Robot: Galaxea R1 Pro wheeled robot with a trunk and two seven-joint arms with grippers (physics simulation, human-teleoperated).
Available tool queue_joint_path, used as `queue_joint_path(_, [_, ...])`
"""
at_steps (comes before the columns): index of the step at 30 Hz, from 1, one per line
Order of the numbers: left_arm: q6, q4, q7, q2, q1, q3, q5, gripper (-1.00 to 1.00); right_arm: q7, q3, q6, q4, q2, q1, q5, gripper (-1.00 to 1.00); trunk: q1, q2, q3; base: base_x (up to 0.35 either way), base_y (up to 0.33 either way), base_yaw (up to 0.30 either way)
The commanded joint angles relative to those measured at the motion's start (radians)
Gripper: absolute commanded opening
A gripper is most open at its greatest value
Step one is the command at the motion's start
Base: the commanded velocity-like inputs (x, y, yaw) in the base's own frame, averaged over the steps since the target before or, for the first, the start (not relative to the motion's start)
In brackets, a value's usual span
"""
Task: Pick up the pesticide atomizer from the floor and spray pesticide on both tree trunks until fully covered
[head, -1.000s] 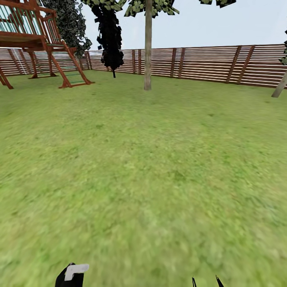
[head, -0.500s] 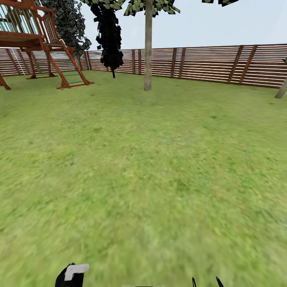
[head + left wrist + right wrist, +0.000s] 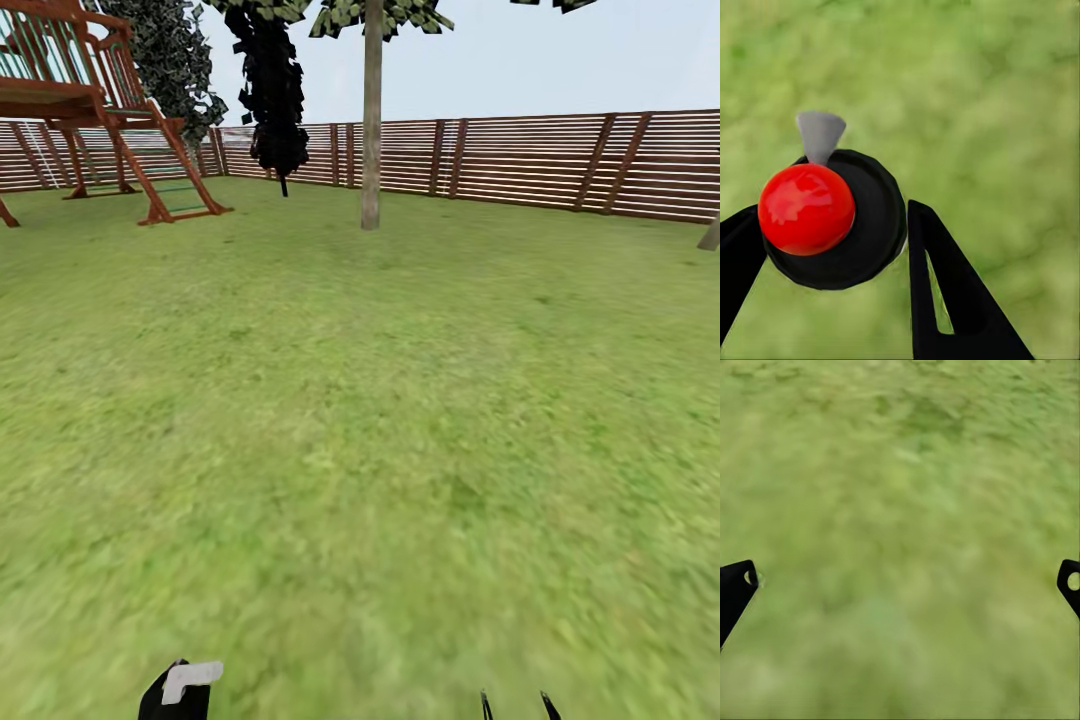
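- The left gripper [image 3: 829, 247] was clamped on the atomizer [image 3: 840, 217]: in the left wrist view its two black fingers [image 3: 945, 292] pressed against either side of a round black body topped by a glossy red ball [image 3: 806, 208], with a grey nozzle [image 3: 820, 135] poking out beyond it.
- The lower body of the atomizer was hidden under its own top from that angle, and no label could be made out.
- In the head view the atomizer [image 3: 178, 690] sat at the bottom edge, cut off, showing a dark top and a pale trigger-like piece.
- The right gripper [image 3: 900, 585] was spread wide and held nothing; only its two finger ends [image 3: 735, 589] showed at the sides of the right wrist view, over blurred grass [image 3: 900, 495].
- In the head view the right gripper [image 3: 515, 708] showed as two thin black tips at the bottom edge, the rest cut off.
- Grass [image 3: 380, 420] ran smeared and featureless across the middle ground.
- Far off stood a tree trunk [image 3: 371, 130], well apart from the robot, its crown [image 3: 380, 15] cut by the top edge.
- A second trunk [image 3: 711, 235] barely showed at the right edge.
- A black, blocky tree [image 3: 272, 90] and a wooden play frame [image 3: 100, 110], partly cut off, stood to the left.
- A slatted fence [image 3: 540, 160] closed the back.
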Motion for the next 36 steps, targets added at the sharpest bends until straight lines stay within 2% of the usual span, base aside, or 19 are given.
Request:
queue_joint_path(1, [0.0,0.0,0.0,0.0,0.0,0.0,0.0,-1.0,0.0,0.0,0.0,0.0,0.0,0.0,0.0,1.0,0.0,0.0,0.0,0.341,0.0,0.0])
queue_joint_path(36, [0.001,0.0,0.0,0.001,0.0,0.0,0.0,-1.0,0.0,0.0,0.0,0.0,-0.001,0.0,0.0,1.0,0.0,0.0,0.0,0.341,0.0,0.0])
